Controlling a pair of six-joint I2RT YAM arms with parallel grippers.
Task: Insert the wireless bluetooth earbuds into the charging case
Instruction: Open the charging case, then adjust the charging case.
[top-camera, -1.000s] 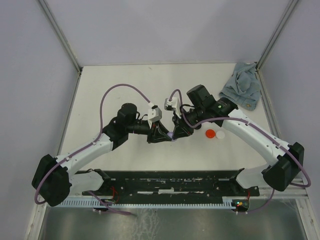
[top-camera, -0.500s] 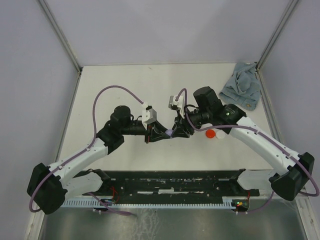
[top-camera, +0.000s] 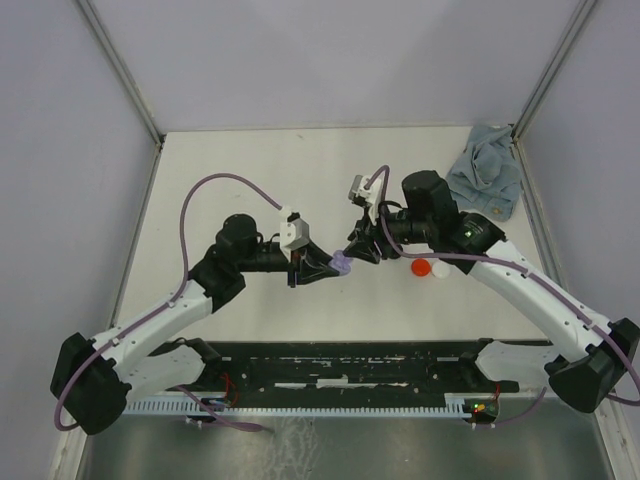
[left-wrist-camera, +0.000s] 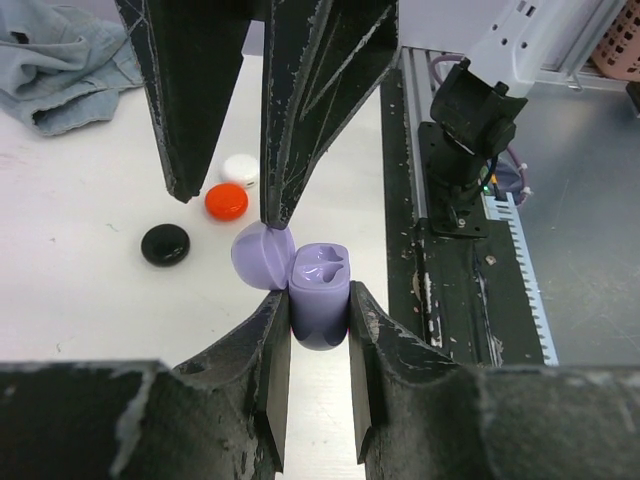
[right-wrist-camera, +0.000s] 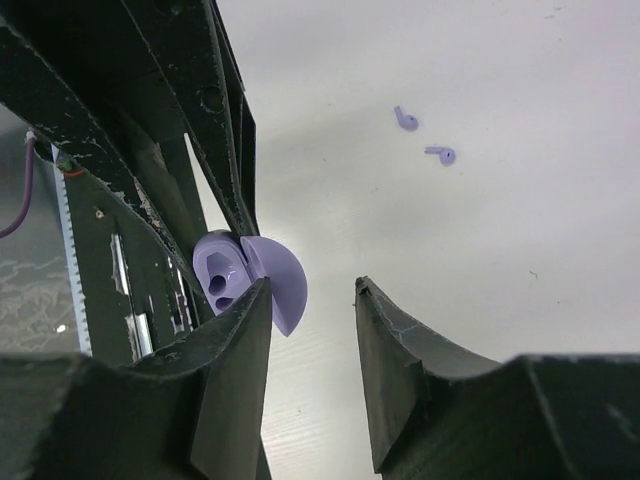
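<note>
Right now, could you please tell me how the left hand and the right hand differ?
The left hand is shut on the lilac charging case, while the right hand stands open and holds nothing. The left hand grips the case's body; the right hand only sits beside its flipped-open lid. Both are black and meet at the case.

The charging case (left-wrist-camera: 320, 285) sits between the fingers of the left claw (left-wrist-camera: 318, 300), over the middle of the bench (top-camera: 250, 170); its lid (left-wrist-camera: 262, 255) stands open at the side, just under one fingertip of the right claw (top-camera: 360, 248), which faces the left claw from the right; a cluster of round discs (left-wrist-camera: 226, 201) lies on the bench right of both claws; a cloth (top-camera: 485, 180) lies in the far right corner; two earbuds (right-wrist-camera: 405, 118) lie side by side on the bench, well apart from the case.
</note>
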